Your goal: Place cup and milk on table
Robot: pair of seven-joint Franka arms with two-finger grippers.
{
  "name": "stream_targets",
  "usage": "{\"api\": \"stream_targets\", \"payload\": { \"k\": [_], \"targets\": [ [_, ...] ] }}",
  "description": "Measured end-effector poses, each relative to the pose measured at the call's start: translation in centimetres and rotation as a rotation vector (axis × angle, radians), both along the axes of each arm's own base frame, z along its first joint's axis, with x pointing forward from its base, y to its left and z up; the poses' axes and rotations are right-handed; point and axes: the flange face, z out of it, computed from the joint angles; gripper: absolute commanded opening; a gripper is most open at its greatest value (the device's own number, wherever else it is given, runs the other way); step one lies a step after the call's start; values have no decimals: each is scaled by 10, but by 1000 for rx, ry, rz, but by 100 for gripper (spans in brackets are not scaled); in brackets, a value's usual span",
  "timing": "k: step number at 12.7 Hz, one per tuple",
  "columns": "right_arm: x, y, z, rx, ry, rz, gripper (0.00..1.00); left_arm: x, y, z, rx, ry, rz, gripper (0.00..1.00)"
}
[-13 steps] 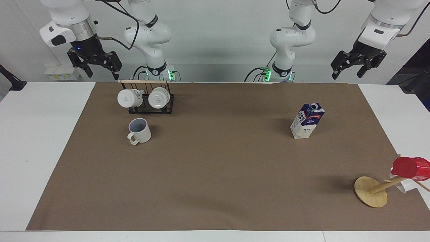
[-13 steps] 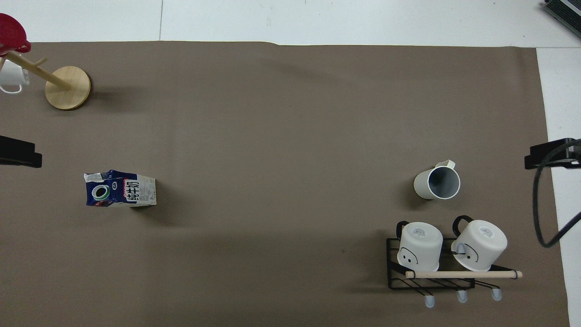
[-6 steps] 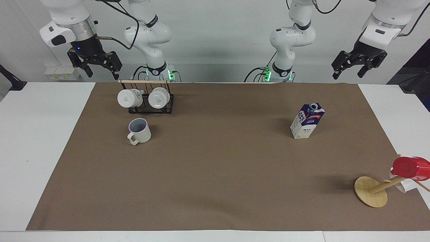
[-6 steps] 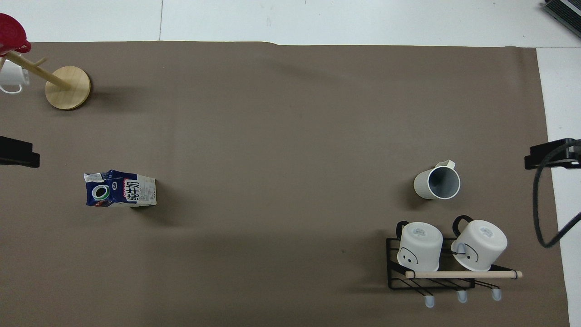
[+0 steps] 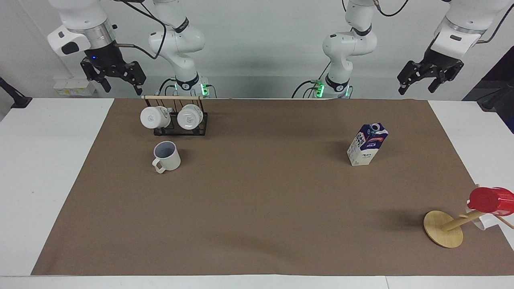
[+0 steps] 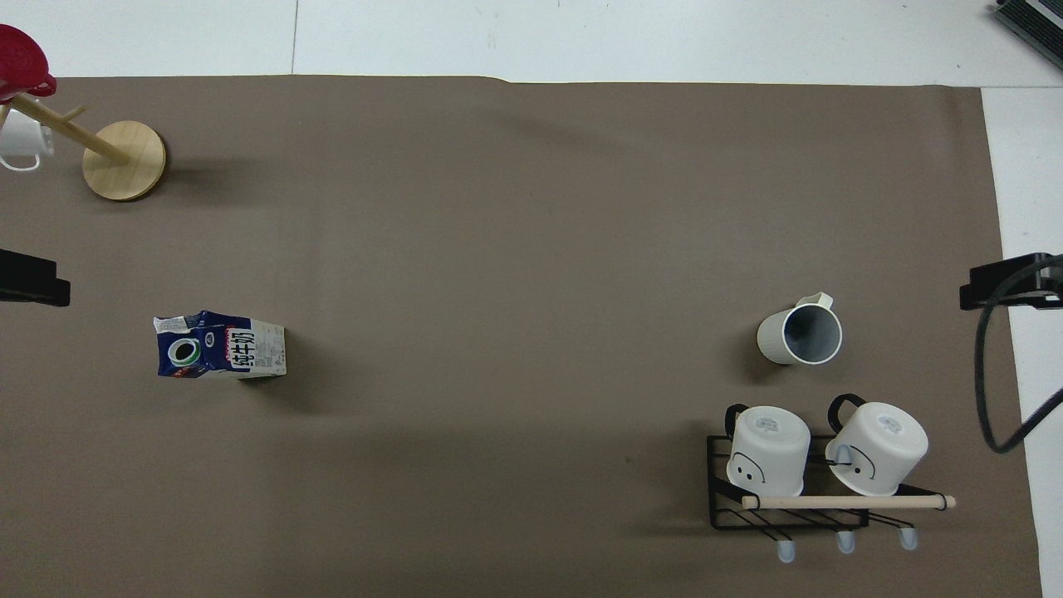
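Note:
The cream-white cup (image 5: 166, 156) stands upright on the brown sheet (image 5: 261, 192) of the white table (image 5: 40, 160), toward the right arm's end; it also shows in the overhead view (image 6: 801, 335). The milk carton (image 5: 367, 144) stands upright on the sheet toward the left arm's end, its cap up (image 6: 220, 345). My right gripper (image 5: 122, 82) hangs open and empty, high over the table's edge by the rack. My left gripper (image 5: 419, 84) hangs open and empty, high over the table's edge at its own end. Both are far from the cup and milk.
A black wire rack (image 5: 174, 124) with two glossy white mugs stands beside the cup, nearer to the robots. A wooden mug tree (image 5: 443, 228) bearing a red cup (image 5: 490, 199) and a white mug (image 6: 21, 141) stands at the left arm's end, farther from the robots than the milk.
Both grippers have stayed where they were. The cup and the milk have not moved.

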Motion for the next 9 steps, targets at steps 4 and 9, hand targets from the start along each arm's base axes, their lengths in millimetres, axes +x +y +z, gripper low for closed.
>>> {"api": "stream_targets", "payload": {
  "k": [4, 9],
  "targets": [
    [0, 0, -3, 0, 5, 0, 100, 0, 3, 0, 0, 0, 5, 100],
    [15, 5, -64, 0, -11, 15, 100, 0, 3, 0, 0, 0, 5, 100]
  ]
}}
